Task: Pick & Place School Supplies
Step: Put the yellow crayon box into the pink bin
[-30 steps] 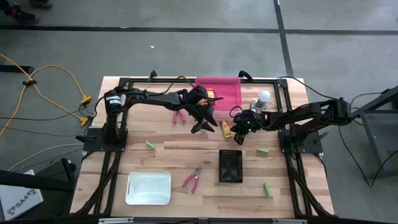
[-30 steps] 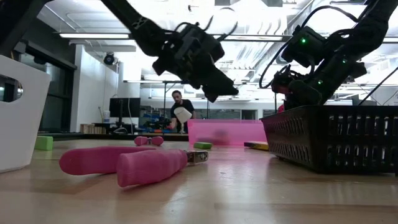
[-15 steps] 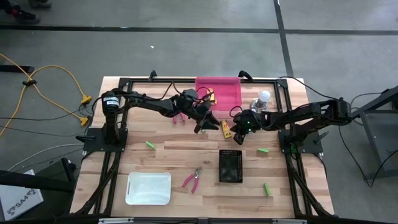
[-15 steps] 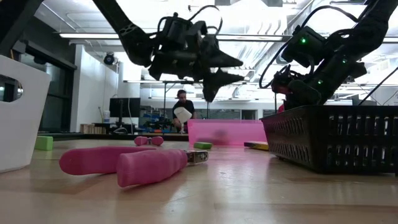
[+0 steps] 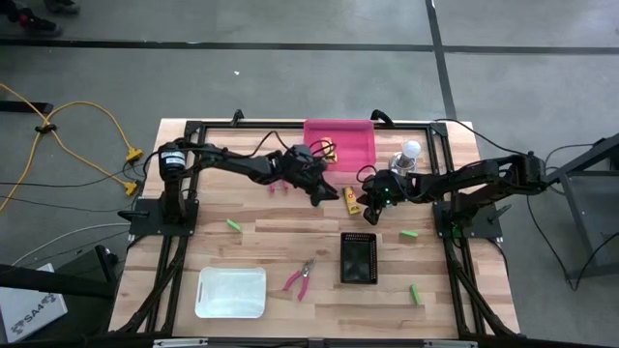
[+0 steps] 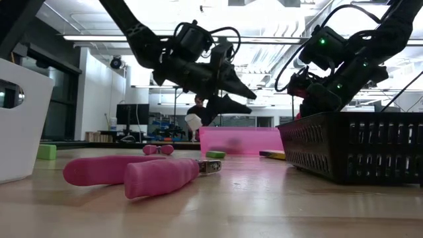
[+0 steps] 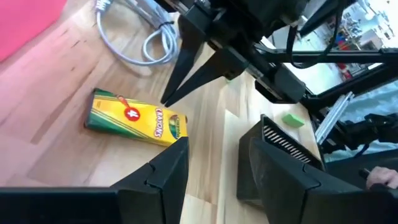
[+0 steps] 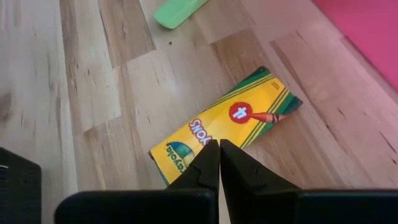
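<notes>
The crayon box (image 5: 351, 199) sits hemmed between both hands; bare bench (image 5: 290, 227) apparently lies open below it.

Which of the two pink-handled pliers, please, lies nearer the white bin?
The pliers between the white bin and black basket; the other pair lies farther back, under the left arm.

Overhead, tabletop-level and two close wrist views, both wrists sharing the crayon box (image 7: 135, 117).

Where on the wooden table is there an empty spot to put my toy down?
Bare wood lies between the white plastic bin and the green block above it, and between the black mesh basket and the green block at lower right. It is crowded by the pink tray, where both grippers, left and right, flank the yellow crayon box.
</notes>
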`<state>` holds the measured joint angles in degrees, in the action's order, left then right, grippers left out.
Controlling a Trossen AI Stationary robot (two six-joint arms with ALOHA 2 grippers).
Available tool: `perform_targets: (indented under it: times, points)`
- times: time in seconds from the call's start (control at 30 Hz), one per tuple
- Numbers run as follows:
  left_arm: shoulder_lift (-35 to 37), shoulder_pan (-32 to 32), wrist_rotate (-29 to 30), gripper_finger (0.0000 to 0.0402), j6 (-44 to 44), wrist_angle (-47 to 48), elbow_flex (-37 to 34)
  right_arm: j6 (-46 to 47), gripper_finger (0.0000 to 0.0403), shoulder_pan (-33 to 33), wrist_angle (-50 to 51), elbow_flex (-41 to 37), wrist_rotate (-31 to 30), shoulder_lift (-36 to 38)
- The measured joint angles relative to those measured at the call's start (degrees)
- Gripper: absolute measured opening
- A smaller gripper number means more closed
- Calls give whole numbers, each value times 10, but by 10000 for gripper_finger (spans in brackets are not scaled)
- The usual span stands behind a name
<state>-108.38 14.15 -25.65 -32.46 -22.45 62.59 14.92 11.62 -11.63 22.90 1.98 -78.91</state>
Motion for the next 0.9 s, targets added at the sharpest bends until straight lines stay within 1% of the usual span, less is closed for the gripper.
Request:
perform_targets:
  times: [0.3,0.57,0.9]
  points:
    - [0,-16,49,165,-29,46,7,0,2,0,-2,0,1,0]
    - [21,-17,70,165,-49,54,9,5,2,0,-2,0,12,0]
    - [23,-17,75,165,-48,86,8,40,2,0,2,0,15,0]
